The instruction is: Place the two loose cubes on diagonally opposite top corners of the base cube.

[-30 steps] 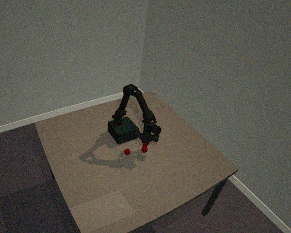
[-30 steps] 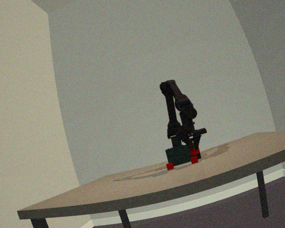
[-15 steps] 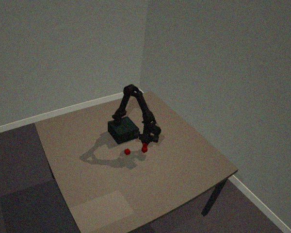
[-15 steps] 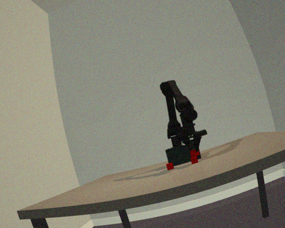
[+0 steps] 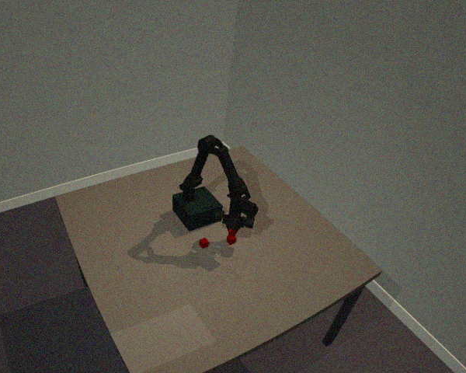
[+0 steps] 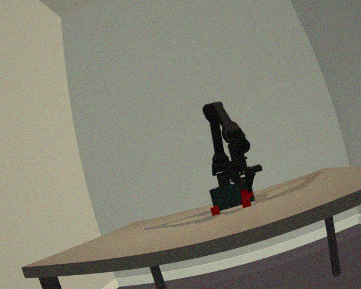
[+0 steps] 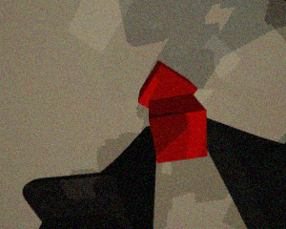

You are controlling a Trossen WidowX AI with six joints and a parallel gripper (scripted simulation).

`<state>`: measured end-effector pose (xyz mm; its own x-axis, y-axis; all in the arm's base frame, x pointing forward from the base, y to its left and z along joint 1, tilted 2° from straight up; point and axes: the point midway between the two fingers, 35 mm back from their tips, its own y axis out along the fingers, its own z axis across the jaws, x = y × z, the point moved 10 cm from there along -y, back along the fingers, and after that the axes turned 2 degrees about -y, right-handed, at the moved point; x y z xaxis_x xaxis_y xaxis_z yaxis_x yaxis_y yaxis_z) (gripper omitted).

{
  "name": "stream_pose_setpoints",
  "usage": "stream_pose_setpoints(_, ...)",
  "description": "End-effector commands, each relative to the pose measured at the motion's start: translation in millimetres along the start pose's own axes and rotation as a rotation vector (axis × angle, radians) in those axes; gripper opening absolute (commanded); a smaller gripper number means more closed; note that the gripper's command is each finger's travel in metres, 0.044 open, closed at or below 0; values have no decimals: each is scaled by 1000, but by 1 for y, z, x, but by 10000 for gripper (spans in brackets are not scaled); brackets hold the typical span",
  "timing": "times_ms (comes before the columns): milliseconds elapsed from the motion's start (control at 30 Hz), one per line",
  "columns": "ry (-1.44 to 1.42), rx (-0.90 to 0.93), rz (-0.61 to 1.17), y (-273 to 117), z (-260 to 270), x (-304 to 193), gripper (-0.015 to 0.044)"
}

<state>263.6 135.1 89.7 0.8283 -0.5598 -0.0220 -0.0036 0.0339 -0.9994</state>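
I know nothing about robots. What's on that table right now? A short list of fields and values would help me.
arm: one dark arm bent over the table
end effector: shut on held red cube
held red cube: just above base cube, over one corner; contact unclear
base cube: red, on the table beside the arm's dark pedestal
other loose cube: red, on the table, apart from the base cube
stack: none placed yet

Arm [image 5: 225, 169] bent in peak, wrist pointing down, jaws clamped on red cube [image 7: 178, 134].
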Motion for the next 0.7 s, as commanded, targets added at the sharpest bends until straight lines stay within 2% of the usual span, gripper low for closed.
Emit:
stream_pose_setpoints(0, 4, 3, 4, 0, 0, 0, 205)
stream_pose_setpoints(667, 0, 0, 0, -27, 0, 0, 205)
